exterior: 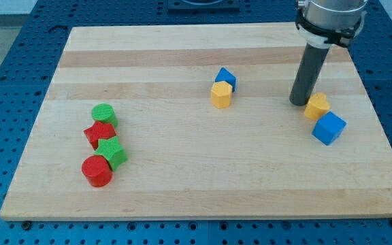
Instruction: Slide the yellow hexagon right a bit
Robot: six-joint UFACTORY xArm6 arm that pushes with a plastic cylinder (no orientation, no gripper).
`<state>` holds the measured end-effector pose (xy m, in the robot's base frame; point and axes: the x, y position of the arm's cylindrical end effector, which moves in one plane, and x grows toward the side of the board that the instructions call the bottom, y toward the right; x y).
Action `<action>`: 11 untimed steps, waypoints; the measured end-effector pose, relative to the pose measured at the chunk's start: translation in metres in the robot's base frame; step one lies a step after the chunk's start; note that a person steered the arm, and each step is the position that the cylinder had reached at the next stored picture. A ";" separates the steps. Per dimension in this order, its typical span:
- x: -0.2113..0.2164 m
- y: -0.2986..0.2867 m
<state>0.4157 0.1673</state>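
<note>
A yellow block (316, 106) that looks like a heart lies at the view's right on the wooden board (182, 184). My tip (299, 103) is the lower end of the dark rod. It stands right at this block's left side, touching it or nearly so. A blue cube (329, 128) sits just below and to the right of the yellow block, close against it. A second yellow block (221, 94), many-sided, sits near the board's middle with a small blue block (226, 77) touching it from above.
At the view's left is a tight cluster: a green cylinder (103, 113), a red star (99, 133), a green block (113, 152) and a red cylinder (96, 171). The board's right edge (380, 122) is close to the blue cube.
</note>
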 end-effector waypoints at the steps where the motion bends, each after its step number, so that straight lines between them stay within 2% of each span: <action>1: -0.002 0.001; 3: 0.009 0.003; 5: 0.039 -0.035; 6: 0.047 -0.065; 8: 0.034 -0.194; 9: -0.003 -0.194; 11: -0.013 -0.120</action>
